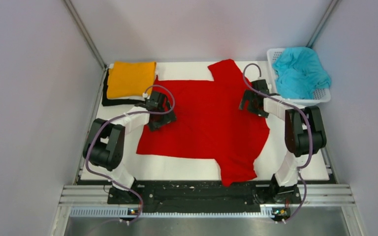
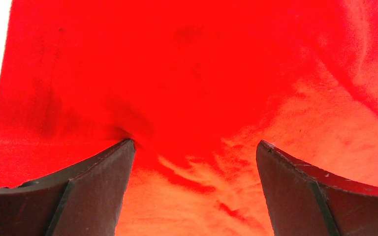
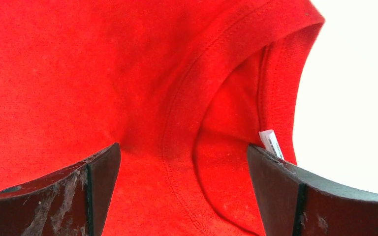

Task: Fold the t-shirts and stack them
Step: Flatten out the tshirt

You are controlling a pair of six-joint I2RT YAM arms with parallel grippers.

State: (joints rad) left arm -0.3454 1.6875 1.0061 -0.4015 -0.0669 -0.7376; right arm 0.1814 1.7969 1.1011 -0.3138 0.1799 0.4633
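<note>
A bright red t-shirt (image 1: 211, 118) lies spread flat across the white table, its collar to the right and one sleeve at the back, one at the front. My left gripper (image 1: 165, 118) is open, its fingers down on the shirt's left part; red cloth fills the left wrist view (image 2: 187, 73) between the open fingers (image 2: 195, 147). My right gripper (image 1: 248, 104) is open at the collar; the right wrist view shows the collar seam (image 3: 187, 98) and a white label (image 3: 270, 142) between its fingers (image 3: 183, 150). A folded orange shirt (image 1: 130, 78) lies on a white one, with a black one (image 1: 113, 102) beneath, at the back left.
A white perforated basket (image 1: 325, 96) at the back right holds a crumpled teal shirt (image 1: 300, 71). Grey walls close in both sides. A metal rail (image 1: 206, 194) runs along the near edge by the arm bases.
</note>
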